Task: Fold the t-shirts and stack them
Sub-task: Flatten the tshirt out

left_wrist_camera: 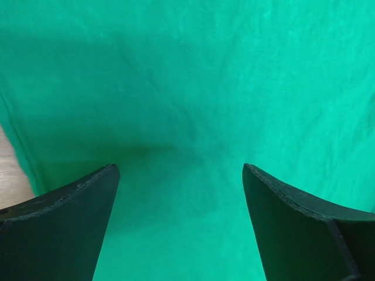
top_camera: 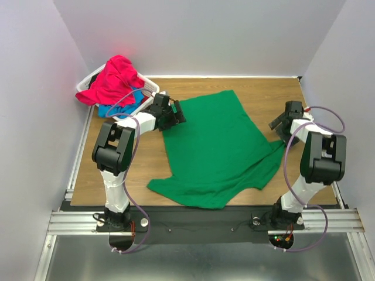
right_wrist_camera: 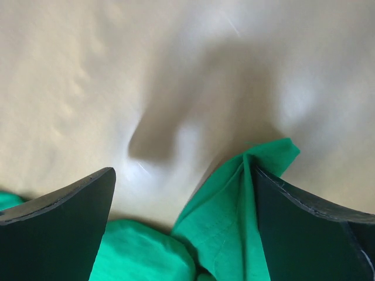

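Reaching away from its base at the near edge, the left arm (top_camera: 120,146) is folded at the elbow and turned inward, so that the left gripper (top_camera: 180,113) is placed low over the far left edge of the green t-shirt (top_camera: 217,146). In the left wrist view its fingers (left_wrist_camera: 64,228) are seen spread wide apart, with only green cloth (left_wrist_camera: 193,88) below them and nothing gripped. The right arm (top_camera: 319,158) is likewise raised and bent, and the right gripper (top_camera: 278,124) is pointed down and inward beside the shirt's right sleeve. Its jaws are also seen fully parted in the right wrist view, where the sleeve tip (right_wrist_camera: 234,199) lies between them, close against one finger (right_wrist_camera: 310,234), but is not clamped. The green t-shirt is spread nearly flat across the middle of the wooden table (top_camera: 146,158). The pinkish-red t-shirt (top_camera: 114,79) and the blue t-shirt (top_camera: 120,106) are heaped in the white basket (top_camera: 149,88) at the far left corner.
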